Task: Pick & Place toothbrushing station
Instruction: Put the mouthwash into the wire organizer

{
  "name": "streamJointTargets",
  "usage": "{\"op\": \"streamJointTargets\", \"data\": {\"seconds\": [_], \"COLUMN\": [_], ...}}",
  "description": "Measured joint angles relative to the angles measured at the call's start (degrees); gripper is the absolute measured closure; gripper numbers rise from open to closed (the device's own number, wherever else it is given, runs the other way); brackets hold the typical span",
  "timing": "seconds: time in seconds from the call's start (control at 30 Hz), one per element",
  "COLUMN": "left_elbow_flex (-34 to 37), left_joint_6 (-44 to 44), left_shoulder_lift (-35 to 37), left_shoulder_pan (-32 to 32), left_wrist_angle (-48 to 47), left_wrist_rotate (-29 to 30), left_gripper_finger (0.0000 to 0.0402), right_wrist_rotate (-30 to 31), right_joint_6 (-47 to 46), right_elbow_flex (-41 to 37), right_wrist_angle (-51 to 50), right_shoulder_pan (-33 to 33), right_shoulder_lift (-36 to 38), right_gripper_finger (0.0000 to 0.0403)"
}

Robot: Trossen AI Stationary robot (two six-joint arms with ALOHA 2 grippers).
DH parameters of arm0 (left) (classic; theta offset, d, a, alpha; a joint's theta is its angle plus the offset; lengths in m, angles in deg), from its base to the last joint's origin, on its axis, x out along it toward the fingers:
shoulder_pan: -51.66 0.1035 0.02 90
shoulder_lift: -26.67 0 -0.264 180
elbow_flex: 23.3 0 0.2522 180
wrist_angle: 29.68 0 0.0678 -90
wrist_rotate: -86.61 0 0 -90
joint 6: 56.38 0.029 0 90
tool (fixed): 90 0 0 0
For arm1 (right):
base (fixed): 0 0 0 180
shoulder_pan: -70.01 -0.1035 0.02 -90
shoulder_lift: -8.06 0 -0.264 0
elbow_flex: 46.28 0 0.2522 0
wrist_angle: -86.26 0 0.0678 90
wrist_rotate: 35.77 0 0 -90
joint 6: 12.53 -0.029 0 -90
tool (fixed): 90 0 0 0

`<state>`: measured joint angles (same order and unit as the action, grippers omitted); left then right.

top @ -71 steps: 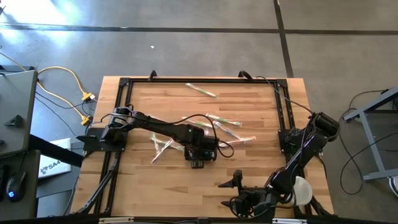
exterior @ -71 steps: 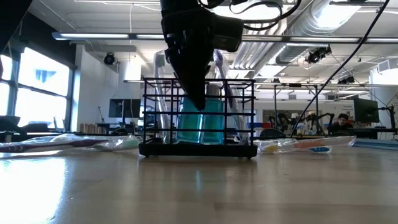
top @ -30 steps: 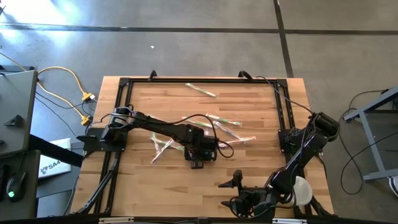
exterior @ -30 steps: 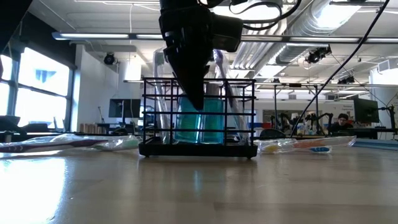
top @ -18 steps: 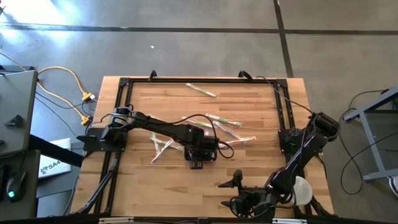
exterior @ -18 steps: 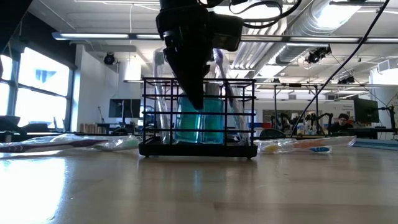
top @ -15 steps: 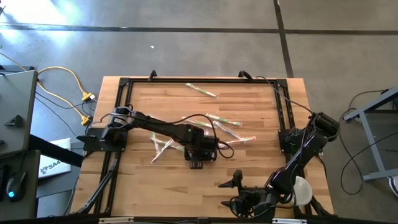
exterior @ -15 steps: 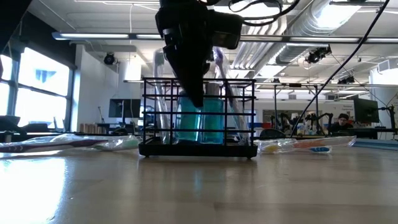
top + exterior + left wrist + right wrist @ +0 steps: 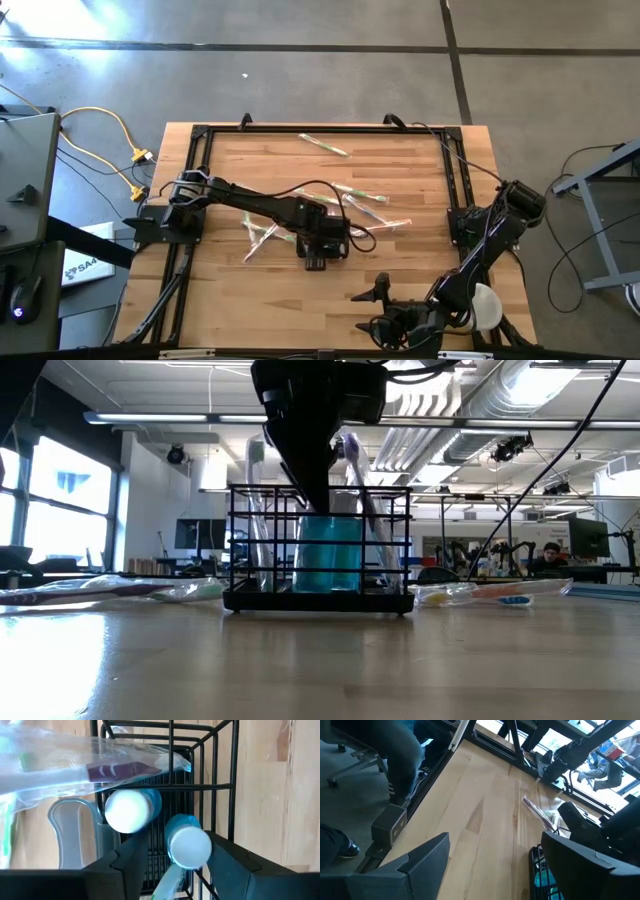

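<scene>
The left gripper [image 9: 170, 865] hangs directly above the caddy [image 9: 318, 550], pointing down, its fingers parted to either side of a white-capped teal tube [image 9: 188, 845] that stands in the wire frame. The fingers appear clear of the cap, holding nothing; contact lower down cannot be ruled out from the wrist view. A second white-capped tube [image 9: 127, 810] stands just beside the first, and wrapped toothbrushes stand leaning in the caddy.

The caddy sits near the middle of the wooden table [image 9: 400, 290], resting flat, its long axis across the low view. It lies straight below the left gripper, so any coming move turns on a vertical approach or retreat. Loose wrapped toothbrushes [image 9: 358, 192] lie on the table beyond and beside it.

The right gripper [image 9: 495, 860] waits at the table's near right corner, jaws wide and empty, well apart from the caddy. The left arm is plainly the nearer.
</scene>
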<state>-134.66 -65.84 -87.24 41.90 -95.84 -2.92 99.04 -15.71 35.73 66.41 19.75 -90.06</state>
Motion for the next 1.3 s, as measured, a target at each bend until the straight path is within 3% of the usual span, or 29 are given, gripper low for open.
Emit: {"op": "streamJointTargets", "data": {"seconds": [0.67, 1.3], "left_elbow_flex": [-0.01, -8.07], "left_joint_6": [-0.04, -0.01], "left_shoulder_lift": [0.79, 1.07], "left_shoulder_pan": [0.0, 0.0], "left_wrist_angle": [-0.27, -6.68], "left_wrist_rotate": [0.0, 0.04], "left_gripper_finger": [0.021, 0.021], "right_wrist_rotate": [-0.01, -0.01], "right_joint_6": [0.02, -0.24], "right_elbow_flex": [0.0, 0.04], "right_wrist_angle": [-0.03, -0.58], "right_shoulder_pan": [0.0, 0.0], "right_shoulder_lift": [0.11, 0.52], "right_gripper_finger": [0.0094, 0.0094]}}
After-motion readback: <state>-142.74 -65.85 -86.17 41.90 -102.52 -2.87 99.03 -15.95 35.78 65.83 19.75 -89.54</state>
